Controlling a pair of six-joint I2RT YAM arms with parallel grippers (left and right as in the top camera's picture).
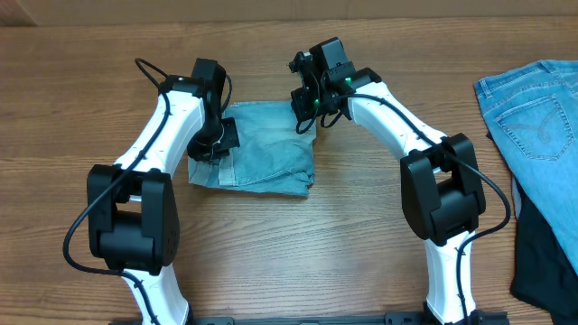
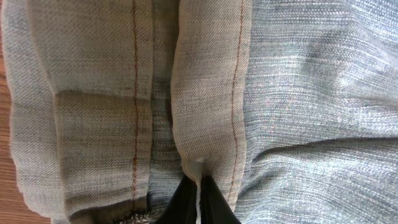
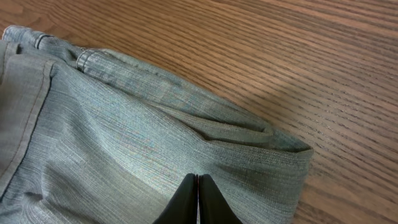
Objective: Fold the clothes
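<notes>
The left tool (image 2: 198, 198) has its two dark fingers pressed together, and a hemmed fold of pale denim seems pinched between the tips; I cannot be sure the cloth is truly caught. Just above it in the left wrist view run two cuffs with rust-coloured stitching, side by side, pointing toward twelve o'clock. A strip of wood shows at nine o'clock.

The right tool (image 3: 198, 200) is also closed, fingers touching, its tips resting on the cloth. I cannot tell whether any fabric is nipped between them. From it, the denim spreads toward nine and twelve o'clock, and a folded edge ends in a corner at about three o'clock, with bare wood beyond.

From above, the left tool (image 1: 209, 147) sits low on the nine o'clock side of the shorts (image 1: 266, 158), and the right tool (image 1: 305, 119) stands at their one o'clock corner. The shorts lie as a folded, roughly square bundle on the desk (image 1: 298, 244), between the two white arms and a little toward twelve o'clock of the middle.

Well apart, at the three o'clock edge of the desk, lie a pair of medium-blue jeans (image 1: 537, 113) with a stitched back pocket showing. A dark garment (image 1: 551, 248) lies just below them, touching or overlapping their lower edge.
</notes>
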